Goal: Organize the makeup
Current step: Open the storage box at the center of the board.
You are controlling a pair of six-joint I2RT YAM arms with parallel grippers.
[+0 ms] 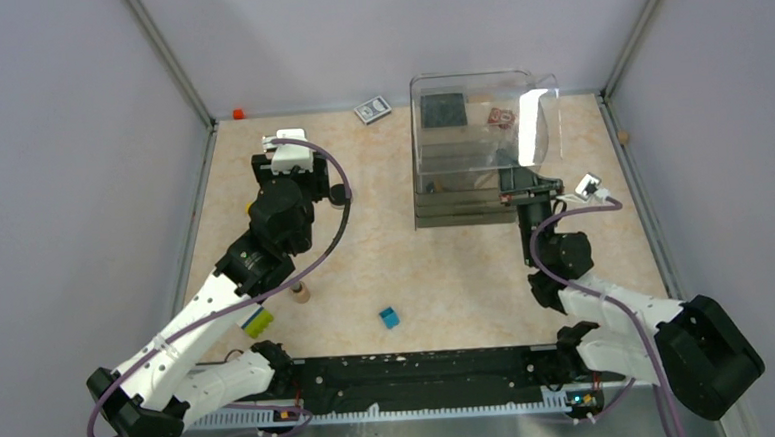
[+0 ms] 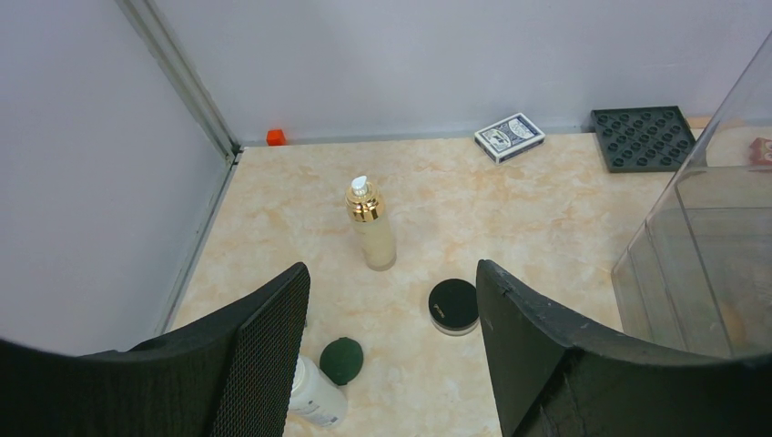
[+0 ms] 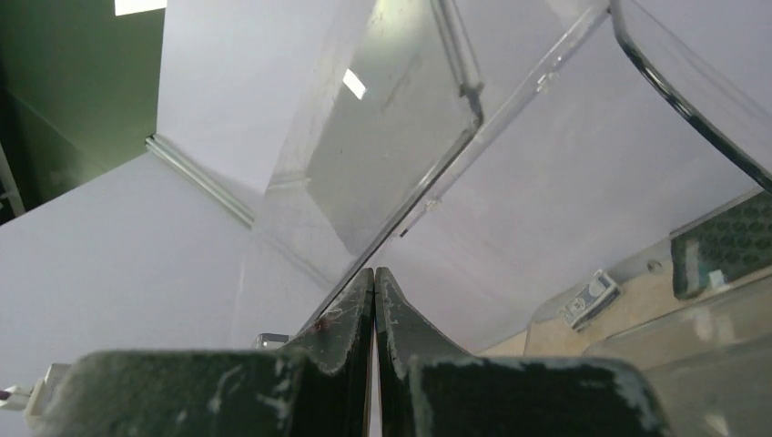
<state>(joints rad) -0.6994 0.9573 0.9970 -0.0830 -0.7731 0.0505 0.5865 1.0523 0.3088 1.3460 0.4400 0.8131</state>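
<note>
— While the top camera takes in the whole counter, where does the makeup sit?

— Take the clear organizer [image 1: 463, 207] as the mark. A dark square palette [image 1: 443, 110] and a pinkish palette [image 1: 501, 117] show at its back, seen through the plastic. A tan tube [image 1: 299, 292] sits well off to its left and nearer the front. The left arm covers most of the rest, its own pincer included. The right pincer [image 1: 522, 183] is at the organizer's front right corner.

— And the left wrist camera?

— It fills that gap. The left pincer [image 2: 391, 270] gapes wide and holds nothing. Left of the organizer are a gold-capped bottle [image 2: 370, 228], upright, a black round compact [image 2: 453, 305], a dark green round disc [image 2: 341, 360] and a white bottle [image 2: 314, 396] on its side. The dark palette proves to lie on the counter [image 2: 546, 209] behind the organizer, outside its wall.

— The risk there?

— That bottle is tall and narrow. I'd guess a finger brushing it on a descent would tip it toward the compact. The white bottle could roll.

— Right wrist?

— Only here do you see that pincer's fingers [image 3: 346, 319] closed to a sliver. The edge of the clear lid [image 3: 391, 155] runs down behind them, seemingly pushed up from beneath. If so thin a prop slips, the lid may drop shut. A hard push might shift the organizer.
</note>
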